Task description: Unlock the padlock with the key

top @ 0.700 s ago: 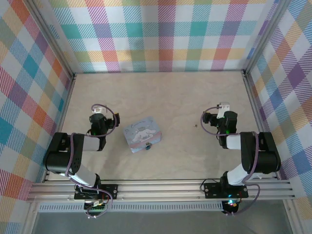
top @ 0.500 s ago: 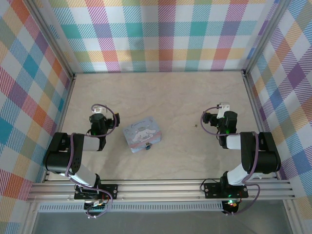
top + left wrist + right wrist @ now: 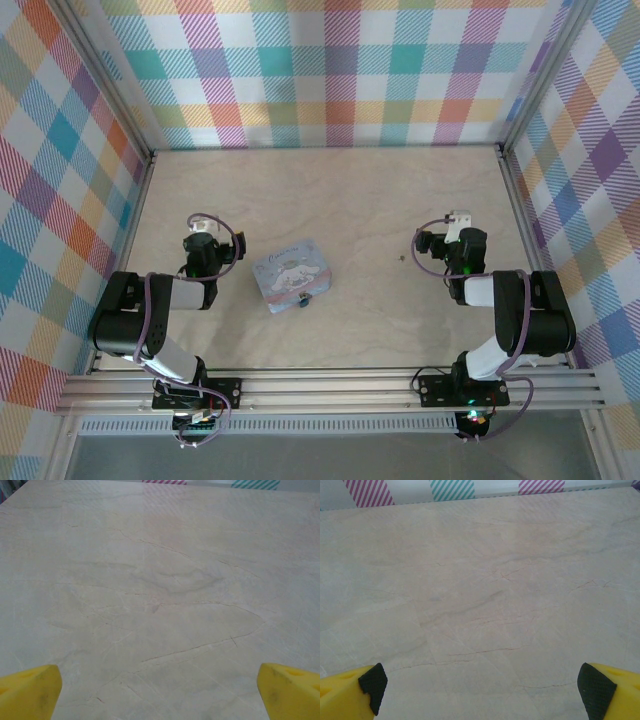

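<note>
Plaid walls (image 3: 330, 70) in pastel checks boxed in a pale, faintly veined tabletop (image 3: 330, 190), with aluminium rails (image 3: 330, 385) along the near edge. My left claw (image 3: 203, 228) sat low over the left half of the table, pointing away from the bases. In its wrist view the two yellow fingers (image 3: 30, 692) were at the bottom corners, spread wide, with bare table between them (released, nothing grasped). My right claw (image 3: 456, 228) mirrored that on the right half: yellow fingers with black pads (image 3: 370, 686) far apart at the bottom corners, bare surface between them, striped wall base along the top edge. Also released, empty.

Between my arms lay the pale blue tin (image 3: 292, 274) with a white cartoon animal on it, flat and slightly rotated. It was nearer the left arm, just right of the left claw but apart from it. At the tin's near edge, towards its right corner, sat the padlock (image 3: 305, 298), tiny, blue and dark. Touching the tin or just beside it, I could not tell from overhead. On bare table between the tin and my right claw was the key (image 3: 401, 259), a dark speck, closer to the claw and well apart from the padlock. It was too small to read its orientation. Neither claw touched the tin, the padlock or the key.
</note>
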